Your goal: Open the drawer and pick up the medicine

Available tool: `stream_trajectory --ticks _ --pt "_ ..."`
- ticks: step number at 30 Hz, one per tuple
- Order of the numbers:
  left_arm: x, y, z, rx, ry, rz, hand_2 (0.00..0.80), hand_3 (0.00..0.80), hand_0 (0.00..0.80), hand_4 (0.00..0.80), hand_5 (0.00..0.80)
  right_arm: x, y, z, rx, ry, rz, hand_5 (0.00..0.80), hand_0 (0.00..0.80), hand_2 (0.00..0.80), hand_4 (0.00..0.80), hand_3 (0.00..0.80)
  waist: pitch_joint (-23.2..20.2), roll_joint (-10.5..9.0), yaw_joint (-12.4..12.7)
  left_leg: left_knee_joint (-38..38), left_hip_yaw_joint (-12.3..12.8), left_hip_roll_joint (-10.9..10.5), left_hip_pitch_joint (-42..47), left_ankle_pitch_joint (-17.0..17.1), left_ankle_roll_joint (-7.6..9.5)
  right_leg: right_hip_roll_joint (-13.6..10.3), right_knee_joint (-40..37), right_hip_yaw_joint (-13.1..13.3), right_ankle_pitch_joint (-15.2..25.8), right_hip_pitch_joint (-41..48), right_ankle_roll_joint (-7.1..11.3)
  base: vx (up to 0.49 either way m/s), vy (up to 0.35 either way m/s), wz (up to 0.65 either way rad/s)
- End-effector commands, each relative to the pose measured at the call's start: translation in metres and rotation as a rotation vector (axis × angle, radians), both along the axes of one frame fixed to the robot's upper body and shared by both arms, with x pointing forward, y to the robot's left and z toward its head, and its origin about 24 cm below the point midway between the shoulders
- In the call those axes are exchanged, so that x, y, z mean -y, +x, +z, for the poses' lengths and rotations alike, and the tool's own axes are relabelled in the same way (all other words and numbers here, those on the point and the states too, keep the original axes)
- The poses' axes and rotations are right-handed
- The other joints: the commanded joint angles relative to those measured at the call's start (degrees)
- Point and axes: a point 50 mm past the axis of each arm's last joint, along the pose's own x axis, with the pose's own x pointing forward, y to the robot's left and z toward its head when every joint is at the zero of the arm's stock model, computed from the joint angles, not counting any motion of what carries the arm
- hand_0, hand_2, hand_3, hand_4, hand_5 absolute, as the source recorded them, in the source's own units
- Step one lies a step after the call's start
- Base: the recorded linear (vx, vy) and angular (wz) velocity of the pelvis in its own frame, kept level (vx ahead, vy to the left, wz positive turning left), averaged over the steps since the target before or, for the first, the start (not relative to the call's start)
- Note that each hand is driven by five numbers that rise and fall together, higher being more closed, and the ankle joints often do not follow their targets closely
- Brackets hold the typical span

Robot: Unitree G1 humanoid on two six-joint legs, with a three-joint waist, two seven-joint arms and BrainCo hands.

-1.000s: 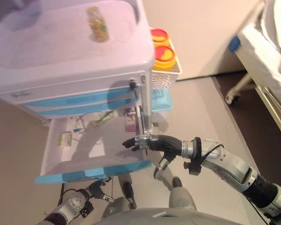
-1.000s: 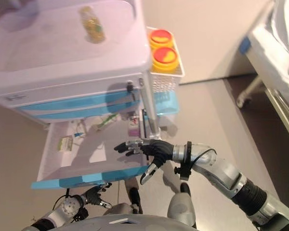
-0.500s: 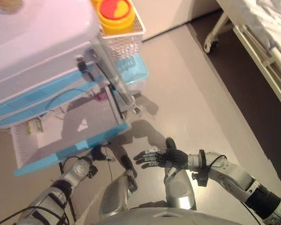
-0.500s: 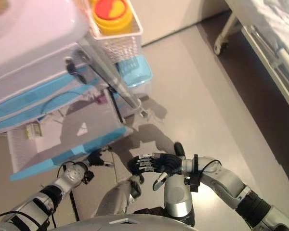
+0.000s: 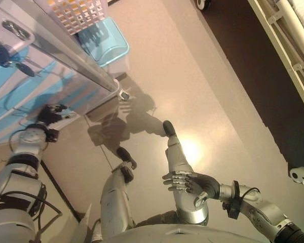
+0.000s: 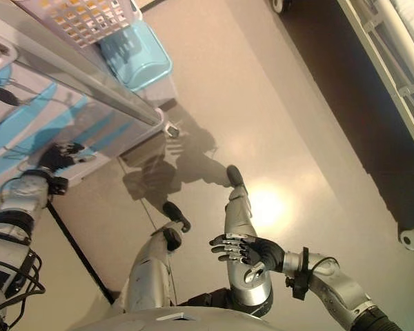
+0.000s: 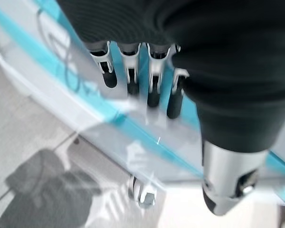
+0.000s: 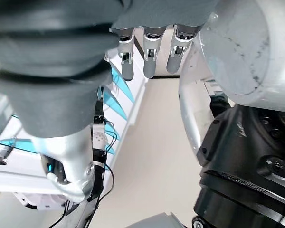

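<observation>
The white cabinet with blue drawer fronts (image 5: pixel 15 98) fills the upper left of the eye views. My left hand (image 5: pixel 48 115) is at the lower blue drawer front, fingers (image 7: pixel 154 80) straight against the blue-striped panel (image 7: pixel 147 140), holding nothing. My right hand (image 5: pixel 187 182) is open and empty, low over the floor near the bottom of the view, far from the cabinet; its fingers (image 8: pixel 149 52) are straight. The drawer's inside and the medicine are out of view.
A white wire basket (image 5: pixel 76 12) hangs on the cabinet's side above a light blue bin (image 5: pixel 104 43). Keys (image 5: pixel 10 58) hang from a lock. A cabinet caster (image 5: pixel 124 95) stands on the beige floor. A bed frame (image 5: pixel 289 61) runs along the right, with a caster (image 5: pixel 300 174).
The camera has tipped down towards the floor. My right hand has drawn back from the open drawer to low by the floor. My left hand has moved to the drawer front.
</observation>
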Motion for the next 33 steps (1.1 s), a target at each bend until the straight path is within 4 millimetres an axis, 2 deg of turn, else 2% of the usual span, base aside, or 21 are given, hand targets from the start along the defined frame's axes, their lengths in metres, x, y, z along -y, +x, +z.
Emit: stream_trajectory --ticks 1,3,5,8,13,16,18,21,22,23,24,27,30,33 --pt "-0.078 -0.048 0.067 0.151 0.053 0.341 0.0 0.0 0.0 0.0 0.0 -0.003 -0.015 -0.026 -0.087 -0.057 -0.122 0.0 0.0 0.0 0.0 0.0 -1.6 -5.62 0.63 8.81 0.01 -1.74 -1.67 -8.47 3.54 -2.04 -2.28 -0.9 5.36 -2.91 1.72 -0.04 -0.051 -0.08" --pt "-0.088 -0.057 0.076 0.177 0.046 0.397 0.0 0.0 0.0 0.0 0.0 0.0 -0.018 -0.034 -0.11 -0.079 -0.155 0.0 0.0 0.0 0.0 0.0 -1.6 -6.45 1.19 9.29 -0.63 -1.71 -2.45 -8.96 3.83 -2.02 -2.2 -1.69 5.53 -3.16 1.89 -0.035 -0.093 0.0" --pt "-0.093 -0.061 0.084 0.204 0.04 0.41 0.0 0.0 0.0 0.0 0.0 -0.006 -0.017 -0.036 -0.131 -0.057 -0.159 0.0 0.0 0.0 0.0 0.0 -1.6 -7.12 2.1 9.5 -1.42 -1.79 -2.82 -9.28 4.23 -2.01 -2.09 -2.7 5.62 -2.94 2.08 -0.017 -0.162 0.14" --pt "-0.092 -0.06 0.089 0.192 0.057 0.352 0.0 0.0 0.0 0.0 0.0 -0.018 -0.011 -0.034 -0.137 -0.028 -0.151 0.0 0.0 0.0 0.0 0.0 -1.6 -7.79 3.52 9.98 -2.64 -2.13 -3.02 -9.68 4.57 -2.21 -2.11 -4.08 5.61 -1.97 2.18 -0.005 -0.154 0.08" --pt "-0.078 -0.046 0.083 0.16 0.015 0.206 0.0 0.0 0.0 0.0 0.0 -0.027 0.0 -0.032 -0.124 -0.062 -0.174 0.0 0.0 0.0 0.0 0.0 -1.6 -8.18 5.57 9.0 -4.19 -2.66 -1.84 -9.61 4.85 -2.65 -2.3 -6.13 5.42 0.07 2.18 0.0 -0.124 0.15" --pt "-0.061 -0.034 0.067 0.123 -0.069 0.085 0.0 0.0 0.0 0.0 0.0 -0.029 0.008 -0.033 -0.141 -0.058 -0.206 0.0 0.0 0.0 0.0 0.0 -1.6 -8.54 7.05 7.1 -5.04 -2.88 0.3 -9.02 4.9 -2.91 -3.09 -7.53 5.24 2.51 2.13 0.004 -0.145 0.17" --pt "-0.04 -0.022 0.05 0.088 -0.155 -0.051 0.0 0.0 0.0 0.0 0.0 -0.031 0.012 -0.034 -0.16 -0.05 -0.22 0.0 0.0 0.0 0.0 0.0 -1.6 -8.56 8.02 5.43 -5.48 -3.07 2.08 -8.37 4.88 -2.96 -3.62 -8.25 4.79 4.38 2.12 0.012 -0.152 0.13" --pt "0.004 -0.011 0.006 -0.022 -0.264 -0.254 0.0 0.0 0.0 0.0 0.0 -0.028 0.018 -0.038 -0.19 -0.07 -0.269 0.0 0.0 0.0 0.0 0.0 -1.6 -7.71 9.59 2.31 -6.29 -3.65 4.95 -6.84 4.75 -2.82 -4.19 -9.14 3.94 7.26 1.67 0.018 -0.115 0.12" --pt "0.013 -0.011 -0.003 -0.036 -0.276 -0.285 0.0 0.0 0.0 0.0 0.0 -0.028 0.018 -0.039 -0.199 -0.076 -0.28 0.0 0.0 0.0 0.0 0.0 -1.6 -7.5 9.86 1.63 -6.48 -3.77 5.57 -6.48 4.65 -2.75 -4.31 -9.28 3.78 7.89 1.51 0.028 -0.096 0.18" --pt "0.036 -0.011 -0.025 -0.095 -0.33 -0.368 0.0 0.0 0.0 0.0 0.0 -0.024 0.02 -0.044 -0.22 -0.106 -0.315 0.0 0.0 0.0 0.0 0.0 -1.6 -6.89 10.53 -0.06 -7.01 -4.04 7.01 -5.59 4.44 -2.68 -4.59 -9.72 3.37 9.33 1.07 -0.048 -0.118 0.21" --pt "0.051 -0.012 -0.037 -0.122 -0.358 -0.423 0.0 0.0 0.0 0.0 0.0 -0.021 0.022 -0.047 -0.227 -0.125 -0.34 0.0 0.0 0.0 0.0 0.0 -1.6 -6.98 10.71 -1.79 -6.84 -4.6 6.98 -2.88 4.48 -2.99 -5.21 -9.82 4.53 9.21 0.36 -0.04 -0.129 0.22" --pt "0.104 -0.024 -0.081 -0.245 -0.446 -0.596 0.0 0.0 0.0 0.0 0.0 -0.007 0.025 -0.059 -0.283 -0.188 -0.449 0.0 0.0 0.0 0.0 0.0 -1.6 -5.14 12.2 -6.94 -8.37 -5.08 10.87 0.3 3.38 -2.64 -6.28 -11.28 3.72 12.73 -0.71 0.0 -0.083 0.27" --pt "0.15 -0.039 -0.113 -0.35 -0.531 -0.722 0.0 0.0 0.0 0.0 0.0 0.001 0.03 -0.067 -0.31 -0.245 -0.498 0.0 0.0 0.0 0.0 0.0 -1.6 -3.27 13.5 -12.14 -9.56 -5.24 14.52 3.4 2.32 -2.21 -7.52 -12.88 2.99 16.0 -1.61 -0.006 -0.063 0.32" --pt "0.182 -0.06 -0.137 -0.441 -0.68 -0.778 0.0 0.0 0.0 0.0 0.0 0.008 0.03 -0.076 -0.357 -0.311 -0.526 0.0 0.0 0.0 0.0 0.0 -3.74 -1.73 14.51 -16.61 -10.26 -5.1 17.08 6.07 1.11 -2.01 -9.15 -14.83 2.39 18.46 -2.46 0.019 -0.077 0.3"
